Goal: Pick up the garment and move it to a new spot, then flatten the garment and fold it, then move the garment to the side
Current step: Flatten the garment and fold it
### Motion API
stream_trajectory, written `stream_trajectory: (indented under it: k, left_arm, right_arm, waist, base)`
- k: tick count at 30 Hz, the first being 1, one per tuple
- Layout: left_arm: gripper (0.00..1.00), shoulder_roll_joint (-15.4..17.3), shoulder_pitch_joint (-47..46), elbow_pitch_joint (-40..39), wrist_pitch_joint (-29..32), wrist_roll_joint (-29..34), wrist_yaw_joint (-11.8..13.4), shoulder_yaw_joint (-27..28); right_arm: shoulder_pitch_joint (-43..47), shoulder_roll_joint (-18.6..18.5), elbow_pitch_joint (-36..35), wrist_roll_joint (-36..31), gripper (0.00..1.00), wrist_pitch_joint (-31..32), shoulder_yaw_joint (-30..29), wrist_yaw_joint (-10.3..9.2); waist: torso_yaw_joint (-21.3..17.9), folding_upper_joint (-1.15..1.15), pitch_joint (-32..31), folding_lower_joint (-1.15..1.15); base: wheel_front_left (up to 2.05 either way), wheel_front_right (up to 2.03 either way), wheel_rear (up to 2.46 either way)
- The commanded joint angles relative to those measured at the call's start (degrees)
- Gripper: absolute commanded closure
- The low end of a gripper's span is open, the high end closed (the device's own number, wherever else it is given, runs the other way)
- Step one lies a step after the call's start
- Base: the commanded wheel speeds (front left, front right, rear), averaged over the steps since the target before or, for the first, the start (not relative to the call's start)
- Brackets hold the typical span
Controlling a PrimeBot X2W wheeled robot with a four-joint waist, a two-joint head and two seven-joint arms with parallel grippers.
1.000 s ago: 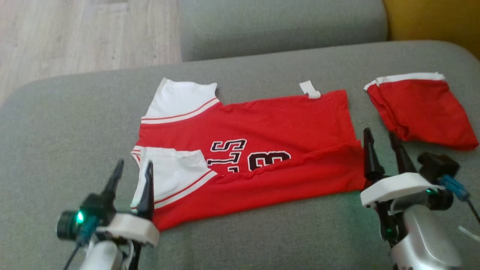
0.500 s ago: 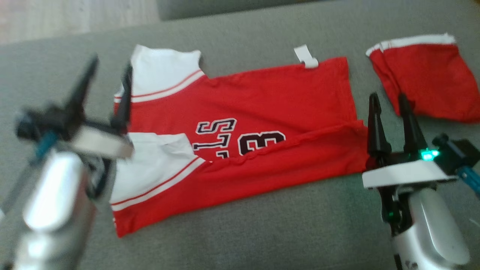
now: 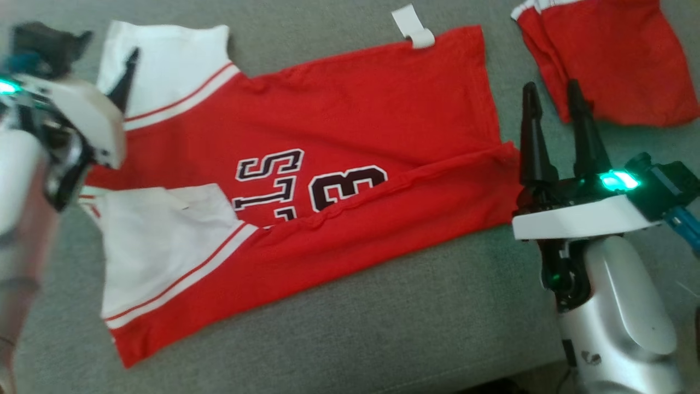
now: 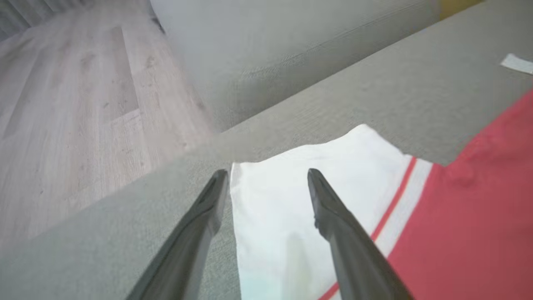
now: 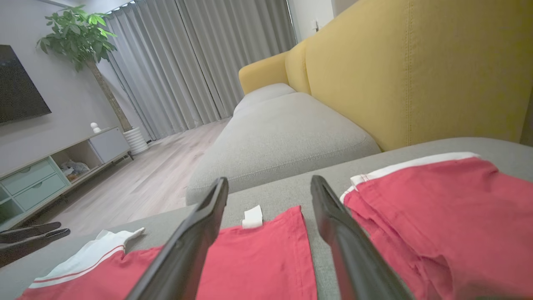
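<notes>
Grey sofa seat, wood floor past its far left, yellow backrest to the far right. Red jersey lies flat on the seat, centre-left. It has white sleeves with red stripes, plus black-and-white lettering and a "3". Its long axis runs left-right, with the sleeve end on the left and the hem on the right. The near long edge is folded up over the body, covering the lower part of the print, and the near sleeve lies on top of the fold. The far sleeve is spread out at far left. A white tag sticks out from the far edge near the hem. Red shorts with a white band sit far right, apart from the jersey. Left gripper is above the far sleeve's outer edge, fingers spread, one over sofa fabric and one over white cloth; contact with the cloth is unclear. Right gripper is by the hem's near corner, between jersey and shorts, fingers spread, holding nothing.
</notes>
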Motion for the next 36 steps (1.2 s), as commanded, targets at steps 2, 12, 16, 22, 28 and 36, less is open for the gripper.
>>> stream_trajectory:
  k: [2, 12, 16, 22, 28, 36]
  left_arm:
    - [0.00, 3.56, -4.40, 0.46, 0.61, -3.04, 0.12, 2.26]
    - [0.00, 7.62, -11.58, 9.64, 1.08, -9.02, 0.11, -1.61]
    - [0.00, 7.95, -12.92, 11.28, 2.17, -10.70, 0.11, -4.13]
    - [0.00, 8.37, -13.91, 12.35, 3.90, -13.90, 0.10, -7.77]
    - [1.00, 7.74, -14.08, 12.45, 7.88, -18.83, 0.10, -10.09]
    - [1.00, 7.08, -14.29, 10.15, 0.48, -19.43, 0.10, -12.64]
  right_arm:
    - [-1.14, 0.24, -2.16, 0.74, 0.00, -0.62, 1.65, -0.04]
    - [-2.72, 0.24, -1.98, 2.69, 0.00, -0.75, 2.80, -0.04]
    - [-3.07, 0.24, -1.73, 2.31, 0.00, -0.76, 2.72, -0.04]
    - [-3.83, 0.24, -1.53, 1.84, 0.00, -0.77, 2.34, -0.04]
    - [-4.00, 0.24, -1.95, 0.75, 0.00, -0.77, 1.10, -0.04]
    - [-4.22, 0.24, 0.29, -3.38, 0.00, 0.34, 0.32, -0.04]
  waist:
    - [-1.83, 0.00, 2.18, -0.01]
    - [-4.90, 0.00, 6.53, -0.01]
    - [-5.25, 0.00, 7.16, -0.01]
    - [-5.20, 0.00, 7.58, -0.01]
    - [-4.55, 0.00, 7.90, -0.01]
    - [-1.71, 0.00, 4.87, -0.01]
  base:
    - [0.00, 0.00, 0.00]
    - [0.00, 0.00, 0.00]
    - [0.00, 0.00, 0.00]
    - [0.00, 0.00, 0.00]
    - [0.00, 0.00, 0.00]
    - [0.00, 0.00, 0.00]
